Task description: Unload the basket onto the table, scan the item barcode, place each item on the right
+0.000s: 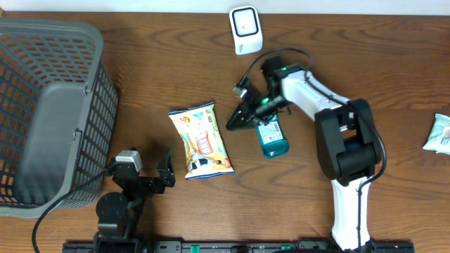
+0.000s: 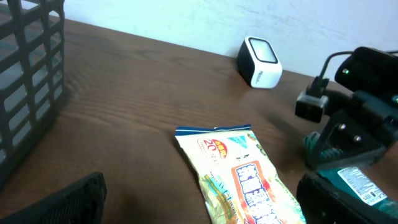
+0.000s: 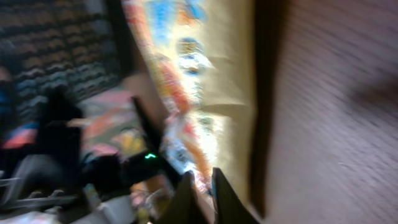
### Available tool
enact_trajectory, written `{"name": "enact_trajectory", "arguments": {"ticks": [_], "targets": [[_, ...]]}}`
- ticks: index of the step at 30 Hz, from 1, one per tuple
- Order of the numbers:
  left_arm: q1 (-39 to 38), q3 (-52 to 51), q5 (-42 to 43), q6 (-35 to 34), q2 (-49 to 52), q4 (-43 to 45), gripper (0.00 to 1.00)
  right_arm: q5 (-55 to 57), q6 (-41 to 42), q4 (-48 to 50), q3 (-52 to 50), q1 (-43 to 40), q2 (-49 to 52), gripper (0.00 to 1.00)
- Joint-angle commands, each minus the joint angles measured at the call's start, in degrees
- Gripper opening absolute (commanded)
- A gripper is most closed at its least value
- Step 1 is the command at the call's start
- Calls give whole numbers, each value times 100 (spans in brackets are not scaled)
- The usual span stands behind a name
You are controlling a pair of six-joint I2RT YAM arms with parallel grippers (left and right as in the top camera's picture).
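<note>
Snack packet [image 1: 201, 140] lies flat on the bench [image 1: 162, 63], print side up, well short of the scanner [image 1: 245, 29] at the far edge. The right pincer [image 1: 235, 121] points at its right edge, probably lining up a pick, jaws nearly together; blur hides whether they are closed. A teal bottle [image 1: 271, 138] lies under that arm. The left pincer [image 1: 158, 176] waits nearby, spread wide and empty.

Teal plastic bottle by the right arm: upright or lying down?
Lying down. The teal plastic bottle shows its lower part flat on the brown wooden table from overhead, label facing up.
</note>
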Motion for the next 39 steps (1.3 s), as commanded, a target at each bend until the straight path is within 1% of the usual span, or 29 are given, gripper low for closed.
{"name": "enact_trajectory", "arguments": {"ticks": [1, 2, 3, 7, 8, 9, 10, 11, 12, 13, 14, 15, 16, 17, 18, 20, 25, 28, 29, 30, 31, 32, 33, 34, 35, 37, 39], "targets": [[-17, -101, 74, 74, -11, -122, 98, 1687, 476, 212, -11, 634, -599, 48], [-17, -101, 72, 74, -11, -122, 98, 1928, 649, 308, -11, 774, -660, 57], [-17, -101, 72, 74, -11, -122, 98, 2173, 804, 393, -11, 916, -719, 61], [-17, -101, 72, 74, -11, -122, 98, 3248, 1419, 592, -11, 1447, -837, 61], [-17, -101, 72, 74, -11, -122, 98, 3635, 1606, 627, -11, 1635, -839, 70], [-17, -101, 72, 74, -11, -120, 98, 3862, 1711, 643, -13, 1733, -837, 73], [-17, -101, 72, 74, -11, -122, 98, 4207, 1853, 645, -13, 1856, -804, 79], [-17, -101, 72, 74, -11, -120, 98, 4583, 1982, 647, -13, 1965, -758, 82], [-17, -101, 74, 74, -11, -122, 98, 5110, 2162, 643, -13, 2114, -675, 82], [-17, -101, 74, 74, -11, -120, 98, 5495, 2319, 643, -13, 2229, -577, 80], [-17, -101, 74, 74, -11, -120, 98, 5694, 2406, 684, -13, 2330, -400, 65], [-17, -101, 72, 74, -11, -120, 98, 5731, 2433, 726, -13, 2371, -249, 26], [-17, -101, 72, 74, -11, -122, 98, 5904, 2586, 680, -13, 2356, -225, 6], [-17, -101, 72, 74, -11, -122, 98, 6172, 2750, 603, -11, 2299, -229, 1], [-17, -101, 72, 74, -11, -120, 98, 6474, 2929, 485, 0, 2208, -247, 1], [-17, -101, 74, 74, -11, -122, 98, 6701, 3069, 297, 26, 2009, -254, 1], [-17, -101, 72, 76, -11, -122, 98, 7058, 3053, -151, 57, 1300, -273, 1], [-17, -101, 72, 74, -11, -122, 98, 6977, 2835, -313, 199, 1010, -313, 1], [-17, -101, 74, 76, -11, -122, 98, 6876, 2747, -378, 262, 955, -343, 13], [-17, -101, 72, 74, -11, -122, 98, 6747, 2623, -496, 378, 907, -426, 33], [-17, -101, 74, 74, -11, -122, 98, 6686, 2581, -621, 498, 901, -511, 49], [-17, -101, 72, 74, -11, -120, 98, 6658, 2566, -846, 743, 905, -675, 62], [-17, -101, 72, 74, -11, -122, 98, 6625, 2570, -1008, 929, 927, -804, 72], [-17, -101, 72, 74, -11, -122, 98, 6459, 2568, -1169, 1167, 977, -981, 93], [-17, -101, 72, 74, -11, -120, 98, 6186, 2568, -1228, 1366, 1075, -1182, 99], [-17, -101, 72, 74, -11, -122, 98, 5991, 2573, -1078, 1408, 1233, -1375, 99], [-17, -101, 72, 74, -11, -122, 98, 5805, 2570, -708, 1399, 1495, -1408, 99]]}}
